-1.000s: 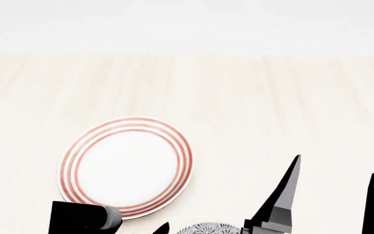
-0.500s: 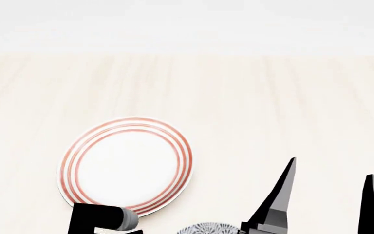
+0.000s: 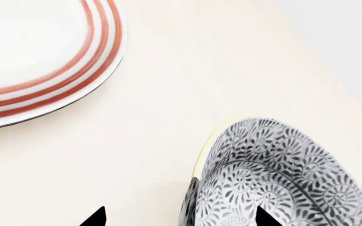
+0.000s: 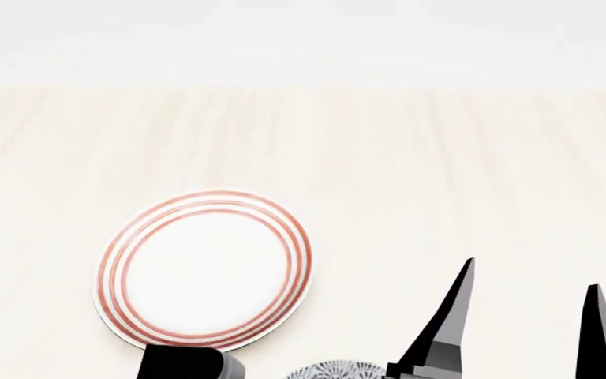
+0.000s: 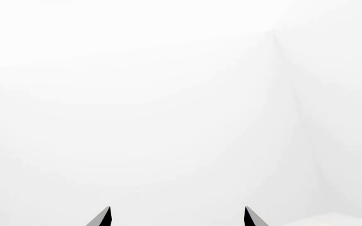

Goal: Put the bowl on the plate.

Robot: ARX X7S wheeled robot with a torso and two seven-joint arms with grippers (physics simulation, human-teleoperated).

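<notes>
The left hand [image 3: 177,219] has been slid right, wide open, straddling the bowl [image 3: 282,179] rim; nothing gripped yet, plate [image 4: 203,268] waiting.

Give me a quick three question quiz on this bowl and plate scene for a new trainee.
1. True or false: the bowl already sits on the plate.
2. Multiple choice: in the left wrist view, the left end effector has its fingertips
A. shut on the plate
B. open, one outside the bowl's wall and one over its inside
C. shut on nothing
3. Fill in: the right end effector is open and holds ______.

Key:
1. False. The bowl stands on the table, apart from the plate.
2. B
3. nothing
</notes>
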